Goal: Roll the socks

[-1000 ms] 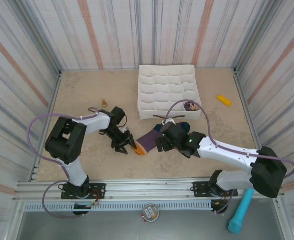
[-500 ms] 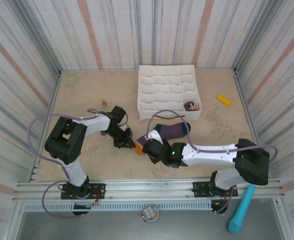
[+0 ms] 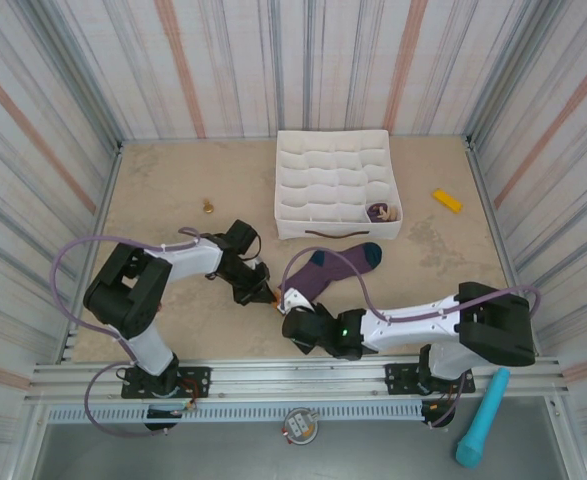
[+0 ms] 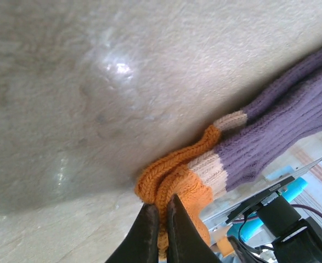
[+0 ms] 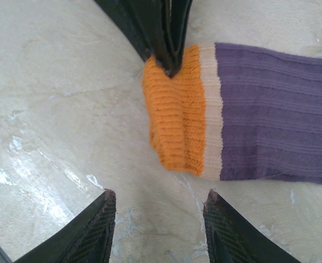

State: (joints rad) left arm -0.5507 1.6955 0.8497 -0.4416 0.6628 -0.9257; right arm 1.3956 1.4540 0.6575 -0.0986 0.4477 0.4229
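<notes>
Right wrist view: the right tool (image 5: 159, 233), swung round to the near side within the last second, hovers part open and empty just short of the orange cuff (image 5: 174, 112). The left tool (image 4: 161, 222) has just shut on that cuff, so the socks (image 3: 335, 266), flat on the desk (image 3: 173, 180), look pinned ready for rolling. Beyond, the tray (image 3: 293, 222) stands close and may crowd the roll. A yellow block (image 3: 447, 200) lies well apart.
</notes>
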